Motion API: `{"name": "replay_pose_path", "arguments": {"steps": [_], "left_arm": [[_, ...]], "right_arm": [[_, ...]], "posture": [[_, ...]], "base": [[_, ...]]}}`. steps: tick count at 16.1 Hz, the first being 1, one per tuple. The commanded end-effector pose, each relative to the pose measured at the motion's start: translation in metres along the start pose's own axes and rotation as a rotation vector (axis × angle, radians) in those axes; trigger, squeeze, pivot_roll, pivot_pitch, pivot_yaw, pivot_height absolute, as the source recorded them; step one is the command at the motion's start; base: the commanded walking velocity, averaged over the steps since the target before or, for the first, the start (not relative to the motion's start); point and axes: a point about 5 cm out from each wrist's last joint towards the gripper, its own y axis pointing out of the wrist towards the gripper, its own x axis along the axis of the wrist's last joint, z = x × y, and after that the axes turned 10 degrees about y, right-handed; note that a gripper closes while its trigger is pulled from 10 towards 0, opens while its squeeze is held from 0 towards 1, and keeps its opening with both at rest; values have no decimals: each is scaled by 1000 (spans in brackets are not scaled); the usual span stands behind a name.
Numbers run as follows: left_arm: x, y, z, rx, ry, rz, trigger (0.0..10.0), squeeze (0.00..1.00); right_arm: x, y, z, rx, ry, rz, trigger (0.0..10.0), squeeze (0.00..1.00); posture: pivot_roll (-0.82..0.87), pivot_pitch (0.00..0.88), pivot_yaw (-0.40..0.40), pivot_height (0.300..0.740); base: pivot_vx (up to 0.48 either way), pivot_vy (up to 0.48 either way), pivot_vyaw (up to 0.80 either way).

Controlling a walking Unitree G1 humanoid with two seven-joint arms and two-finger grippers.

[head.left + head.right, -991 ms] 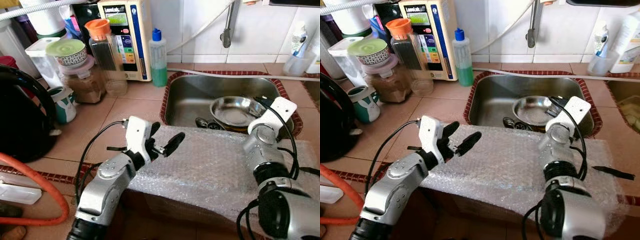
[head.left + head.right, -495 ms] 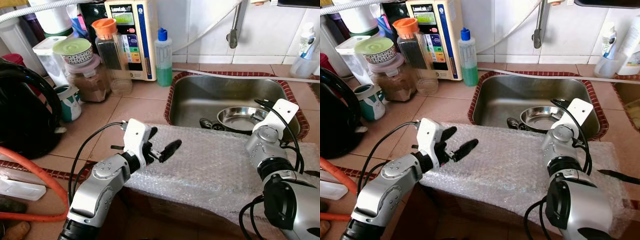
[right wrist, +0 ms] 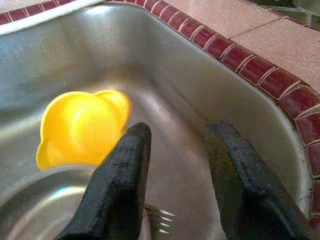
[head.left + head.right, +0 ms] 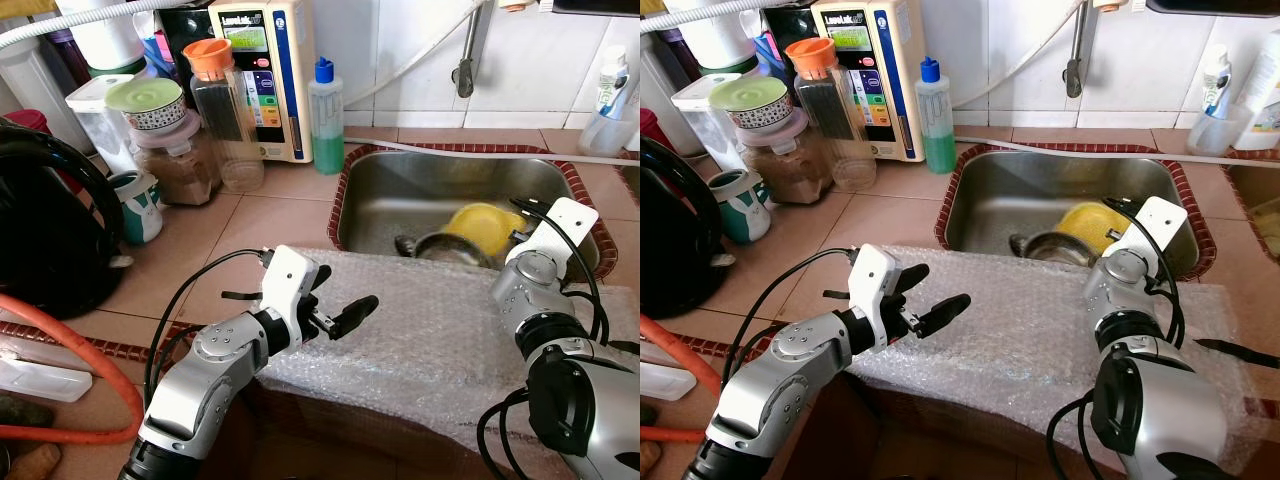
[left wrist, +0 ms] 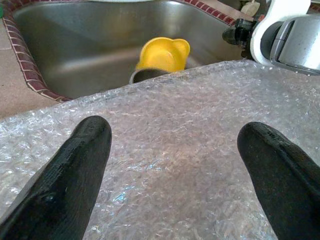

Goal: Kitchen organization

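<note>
A sheet of bubble wrap (image 4: 430, 335) covers the counter's front edge before the steel sink (image 4: 385, 190). In the sink, a blurred yellow plastic cup (image 4: 482, 224) lies against a steel bowl (image 4: 440, 246). My left gripper (image 4: 340, 288) hovers open just above the wrap's left part, its fingers (image 5: 75, 165) wide apart with nothing between them. My right wrist (image 4: 545, 240) leans over the sink's near right rim. My right gripper (image 3: 179, 129) is open inside the basin, next to the yellow cup (image 3: 80, 125), and fork tines (image 3: 160, 217) lie below it.
Jars (image 4: 220, 110), a green-liquid bottle (image 4: 320, 115) and a water purifier (image 4: 268, 70) line the back left. A black kettle (image 4: 45, 230) and an orange hose (image 4: 100, 390) sit at the left. A tap (image 4: 468, 50) hangs over the sink. A black knife (image 4: 1235, 347) lies at the right.
The yellow cup has come into sight in the sink, and the steel bowl has shifted left. My left gripper moved slightly right over the wrap.
</note>
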Motion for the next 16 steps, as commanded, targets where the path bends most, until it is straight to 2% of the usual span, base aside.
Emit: {"name": "replay_pose_path", "arguments": {"steps": [1,3,6,7,8,10,12,13,16], "left_arm": [[4,-2,-1,-6,25,0,10000,78],[2,-1,4,36,41,8,10000,0],[6,3,20,185,64,-11,10000,0],[8,4,24,226,68,-20,10000,0],[11,4,33,308,67,-34,10000,0],[13,5,39,353,70,-45,10000,0],[20,7,49,399,69,-83,10000,0],[29,8,53,426,65,-103,10000,0],[51,15,52,468,66,-154,10000,0]], "right_arm": [[-24,-3,-9,-43,-14,111,10000,1000],[-27,-5,-3,21,5,126,10000,1000],[-30,-14,14,203,-33,47,10000,1000],[-29,-16,16,229,-37,22,10000,1000],[-27,-19,19,279,-54,-48,10000,1000],[-22,-23,22,329,-85,-130,10000,1000],[-7,-29,26,409,-121,-287,10000,1000],[10,-39,31,459,-153,-423,10000,1000],[25,-56,33,519,-152,-533,10000,1000]], "posture": [[161,37,142,740],[158,35,136,740],[146,32,130,740],[146,32,130,740],[117,30,134,740],[104,30,138,740],[71,26,148,740],[63,24,149,740],[39,20,148,740]], "base": [[0,0,0],[0,0,0],[0,0,0],[0,0,0],[0,0,0],[0,0,0],[0,0,0],[0,0,0],[0,0,0]]}}
